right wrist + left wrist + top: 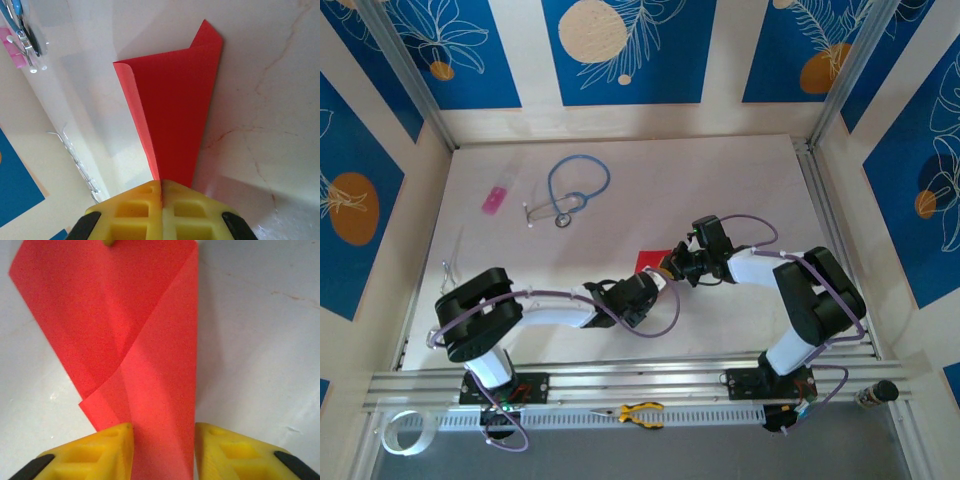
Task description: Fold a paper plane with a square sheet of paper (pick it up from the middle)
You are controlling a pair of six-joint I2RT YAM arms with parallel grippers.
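Note:
The square sheet of paper (pixel 649 261), bright red, is folded over on itself and held up off the white table between both arms. In the right wrist view the paper (pixel 175 110) fans out from a pinched corner, one far tip bent over. My right gripper (pixel 161 183) is shut on that corner, also seen from above (pixel 671 268). In the left wrist view the paper (pixel 150 340) runs as a folded strip between my left gripper's (pixel 164 440) yellow fingers (pixel 107 450), which stand apart on either side of it; the left one touches its edge. The paper plane is not formed.
A blue stethoscope (pixel 572 193) and a small pink item (pixel 495 198) lie at the back left of the table. Yellow-handled pliers (pixel 640 412) rest on the rail at the near edge. A metal frame rail (pixel 835 240) runs along the table's right side.

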